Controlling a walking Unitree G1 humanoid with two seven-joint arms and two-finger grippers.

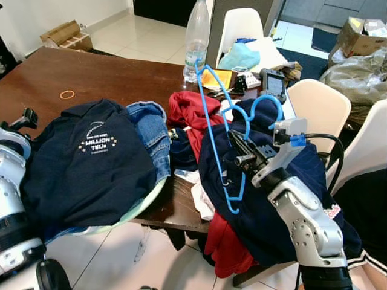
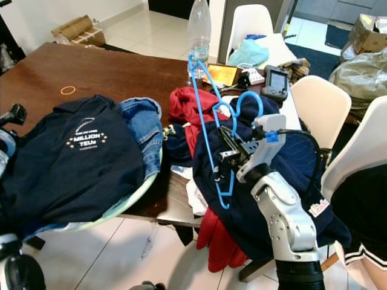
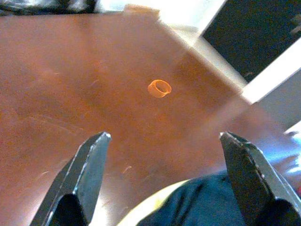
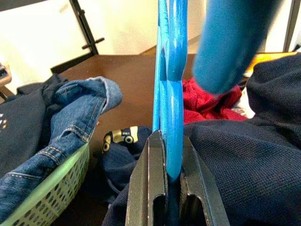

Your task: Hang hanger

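**Blue hanger up off the clothes pile, right gripper clamped on it**

The right gripper (image 1: pixel 240 156) has its two black fingers pinched tight on the blue hanger (image 1: pixel 213 124), and the right wrist view confirms it: plastic squeezed between the pads with no gap. The hanger stands tilted above the dark navy garment (image 1: pixel 266 205) at the table's (image 1: pixel 109 75) near edge, hook (image 1: pixel 266 104) curling up beside the wrist. It looks thin and light, probably a touch springy and slick, so a hold near the neck below the hook should steady it better than one out on a long arm. Beyond it lie a red garment (image 1: pixel 188 109), folded jeans (image 1: pixel 151 136) and a navy printed shirt (image 1: pixel 91 163) heaped over a green basket (image 4: pixel 51 190), with a clear bottle (image 1: pixel 196 39) farther back. Over on the other side, the left gripper (image 3: pixel 164 181) hangs spread wide above bare wood near an orange ring (image 3: pixel 159 88), holding nothing. No rail is visible yet.
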